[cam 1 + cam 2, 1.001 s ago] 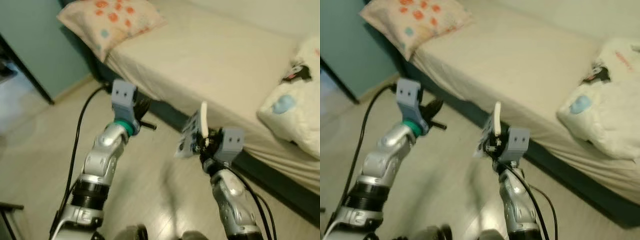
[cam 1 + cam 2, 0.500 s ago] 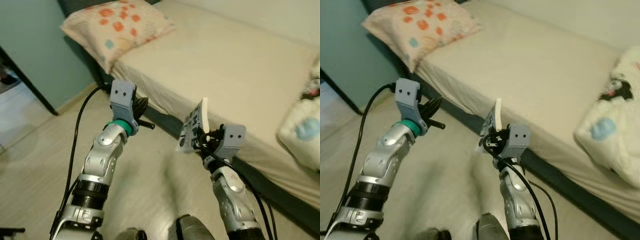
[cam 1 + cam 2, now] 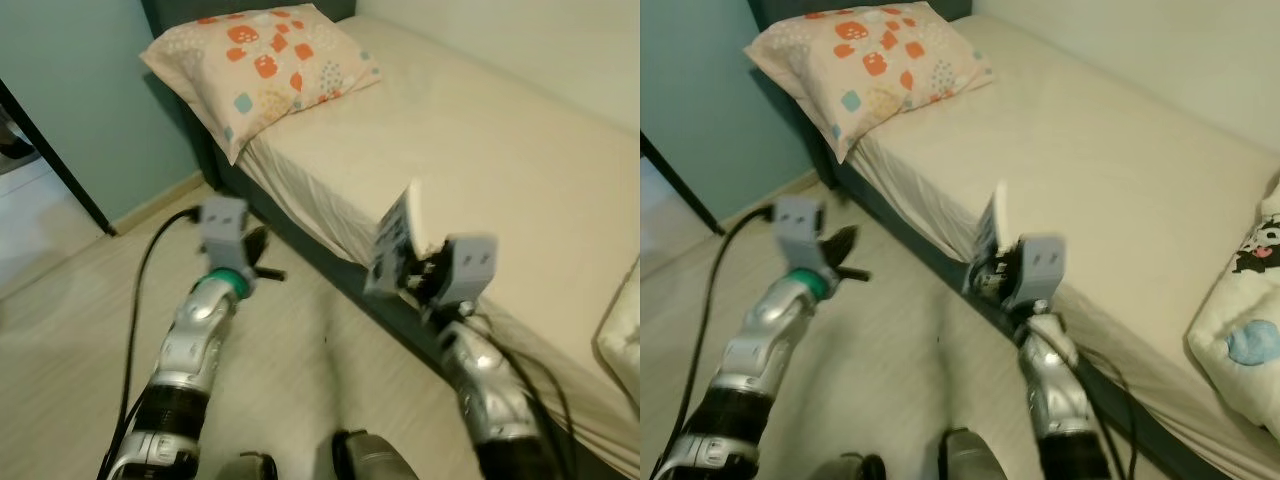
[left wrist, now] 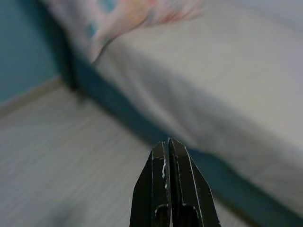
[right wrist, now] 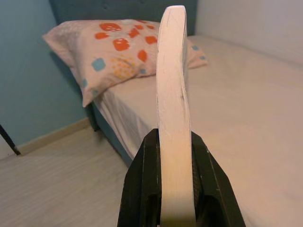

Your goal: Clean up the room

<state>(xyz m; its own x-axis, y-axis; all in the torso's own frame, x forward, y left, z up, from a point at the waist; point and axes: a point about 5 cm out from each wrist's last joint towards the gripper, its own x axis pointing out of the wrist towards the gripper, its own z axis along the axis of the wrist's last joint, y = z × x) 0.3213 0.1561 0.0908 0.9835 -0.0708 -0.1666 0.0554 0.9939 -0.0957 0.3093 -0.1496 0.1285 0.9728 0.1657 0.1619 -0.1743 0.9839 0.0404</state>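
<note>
My right gripper (image 3: 412, 268) is shut on a thin white book (image 3: 394, 236) held edge-up, with a printed cover facing left. The book (image 5: 173, 113) stands upright between the black fingers (image 5: 140, 189) in the right wrist view. It hangs over the floor just beside the bed's edge (image 3: 330, 262). My left gripper (image 3: 262, 255) is shut with nothing in it, raised over the floor near the dark bed base. Its two fingers (image 4: 169, 184) are pressed together in the left wrist view.
The bed (image 3: 520, 170) with a beige sheet runs from upper left to right. A pillow (image 3: 262, 62) with orange and blue spots lies at its head. A white patterned bundle (image 3: 1250, 320) lies at the right. Teal wall (image 3: 90, 90) and a dark door frame (image 3: 55, 155) stand left. Light wood floor (image 3: 80, 340) lies below.
The camera has swung and come closer to the bed, so the pillow sits more central. The book stays in my right gripper, and the left arm hangs a little lower.
</note>
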